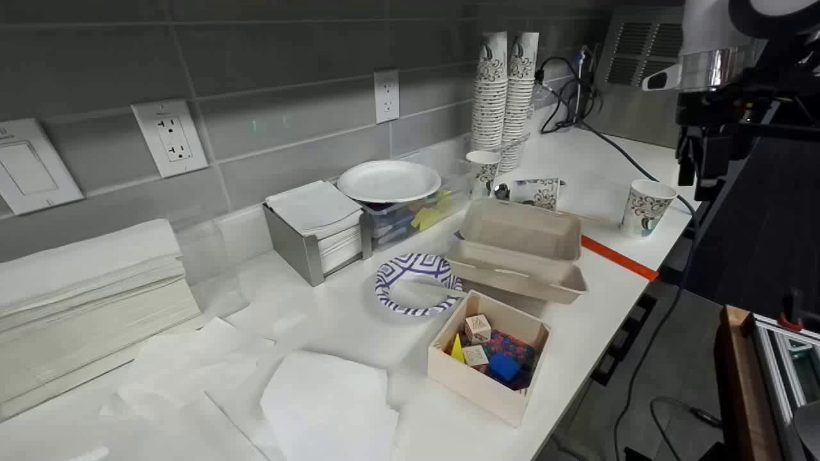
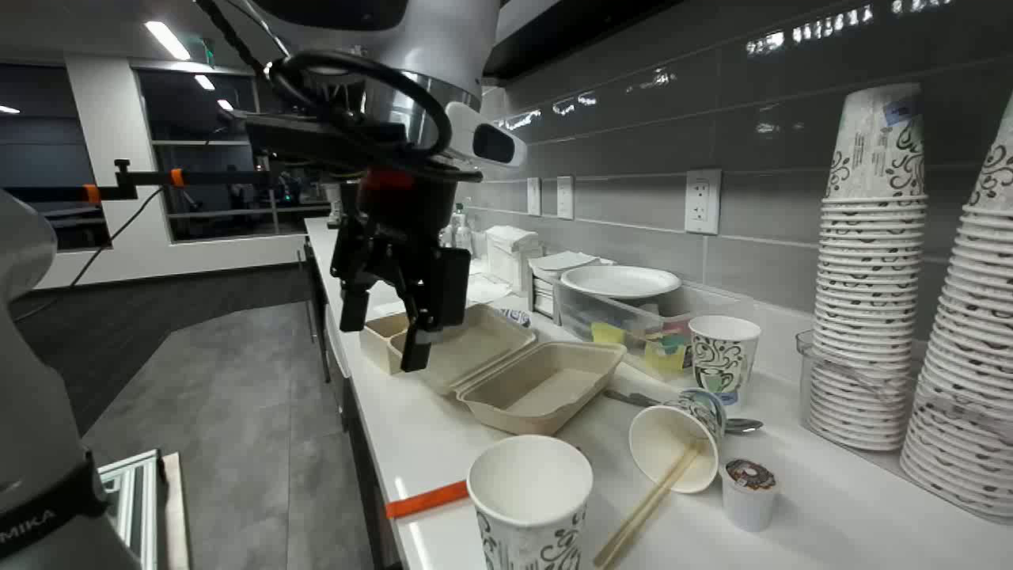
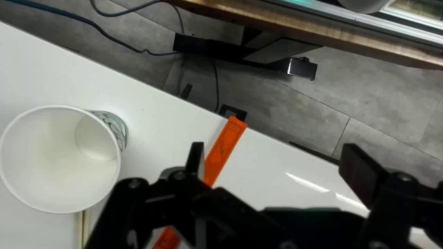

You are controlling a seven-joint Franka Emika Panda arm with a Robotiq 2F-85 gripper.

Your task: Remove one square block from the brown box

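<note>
The brown box [image 1: 477, 392], small and pale-walled, stands near the counter's front edge in an exterior view; its pale wall also shows in an exterior view [image 2: 380, 350] behind the gripper. Inside lie pale letter cubes [image 1: 477, 328], a blue block [image 1: 504, 366], a yellow piece [image 1: 457, 349] and a red-and-blue speckled item [image 1: 510, 347]. No reddish-orange square block clearly shows. My gripper [image 1: 696, 187] is open and empty, above the counter edge and well away from the box. It also shows in an exterior view [image 2: 385, 340] and in the wrist view [image 3: 273, 155], where the box is out of view.
An open tan paper tray [image 1: 520, 232] stands beside the box. A paper cup [image 1: 647, 208] and an orange strip [image 1: 618, 258] lie near the counter edge, below the gripper; the strip also shows in the wrist view [image 3: 225, 147]. Tall cup stacks [image 1: 490, 105] stand by the wall.
</note>
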